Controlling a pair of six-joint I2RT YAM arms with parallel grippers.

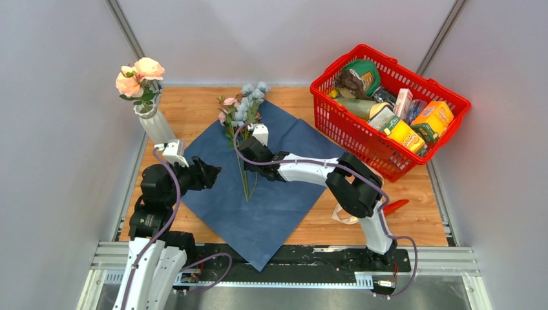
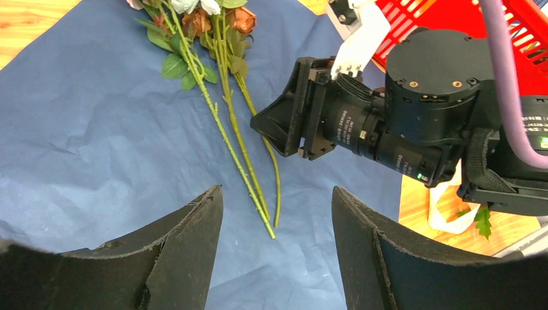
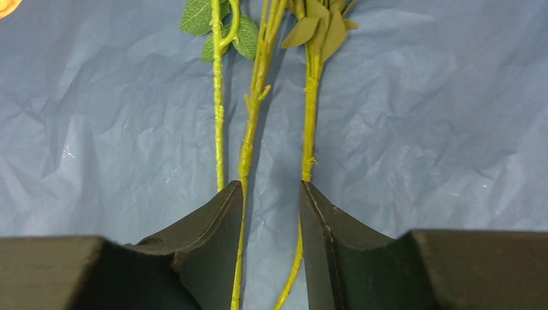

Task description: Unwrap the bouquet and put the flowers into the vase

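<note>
Blue wrapping paper (image 1: 271, 206) is matt and creased; the worktop (image 1: 187, 106) wood-grained; the basket (image 1: 349, 132) glossy red plastic; the vase (image 1: 155, 126) ribbed white.

The left arm (image 1: 155, 194) is folded close to its base, and the left gripper (image 2: 276, 194) faces rightward with its jaws spread wide. The right arm (image 1: 310, 169) stretches leftward, elbow bent, wrist low. The right gripper (image 3: 270, 187) has its jaws drawn narrow, with a slim gap between them.

A wooden table (image 1: 194, 113) sits boxed in on three sides by plain, pale grey walls (image 1: 58, 97), with metal struts (image 1: 126, 29) running up the two far corners. An aluminium rail (image 1: 452, 261) spans the table's near edge. Soft, even light casts only faint shadows.
</note>
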